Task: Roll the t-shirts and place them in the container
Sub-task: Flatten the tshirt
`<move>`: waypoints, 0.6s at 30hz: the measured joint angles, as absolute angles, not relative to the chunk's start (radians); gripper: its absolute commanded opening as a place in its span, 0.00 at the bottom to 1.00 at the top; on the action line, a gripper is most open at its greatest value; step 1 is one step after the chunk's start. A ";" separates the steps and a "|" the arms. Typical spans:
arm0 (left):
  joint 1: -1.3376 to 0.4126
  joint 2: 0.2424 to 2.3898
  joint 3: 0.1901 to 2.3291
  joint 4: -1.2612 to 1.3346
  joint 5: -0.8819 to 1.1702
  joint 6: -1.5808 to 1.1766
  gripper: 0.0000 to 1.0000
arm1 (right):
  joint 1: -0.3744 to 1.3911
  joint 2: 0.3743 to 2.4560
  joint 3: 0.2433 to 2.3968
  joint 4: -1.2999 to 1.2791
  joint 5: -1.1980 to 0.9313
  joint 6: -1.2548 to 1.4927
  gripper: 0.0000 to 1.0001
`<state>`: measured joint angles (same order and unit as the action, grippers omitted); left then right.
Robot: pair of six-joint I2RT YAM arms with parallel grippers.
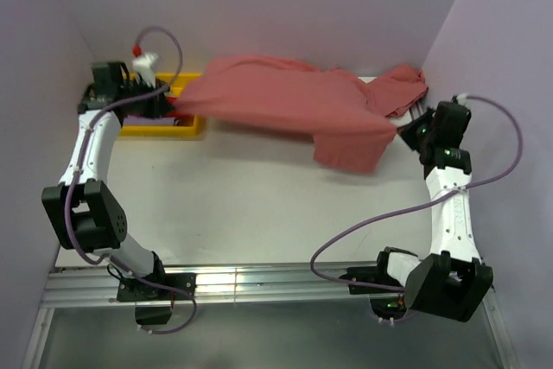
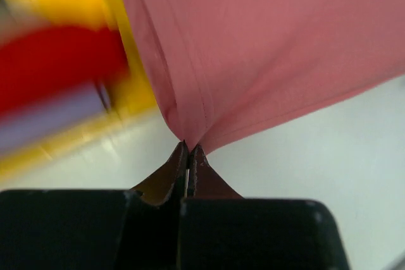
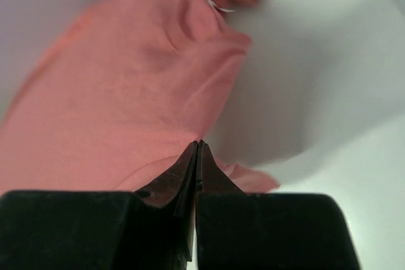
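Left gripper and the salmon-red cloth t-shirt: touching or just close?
Touching. The left wrist view shows the left gripper shut, with the salmon-red cloth t-shirt pinched at its tips and the cloth fanning out from there.

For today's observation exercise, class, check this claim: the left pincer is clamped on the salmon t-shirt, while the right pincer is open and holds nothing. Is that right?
No. The right pincer is also shut on the salmon t-shirt, as the right wrist view shows.
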<state>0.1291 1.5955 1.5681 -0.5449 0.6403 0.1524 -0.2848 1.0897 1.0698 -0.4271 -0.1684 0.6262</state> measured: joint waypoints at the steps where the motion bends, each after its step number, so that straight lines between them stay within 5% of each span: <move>1: 0.129 1.594 1.468 -0.579 0.622 0.200 0.00 | -0.287 1.088 1.016 -0.451 -0.167 0.622 0.00; 7: 0.106 1.601 1.118 -0.725 0.505 0.367 0.00 | -0.290 1.108 0.796 -0.470 -0.151 0.608 0.00; 18: 0.033 1.666 1.083 -0.731 0.392 0.453 0.00 | -0.291 1.309 0.778 -0.408 -0.115 0.596 0.00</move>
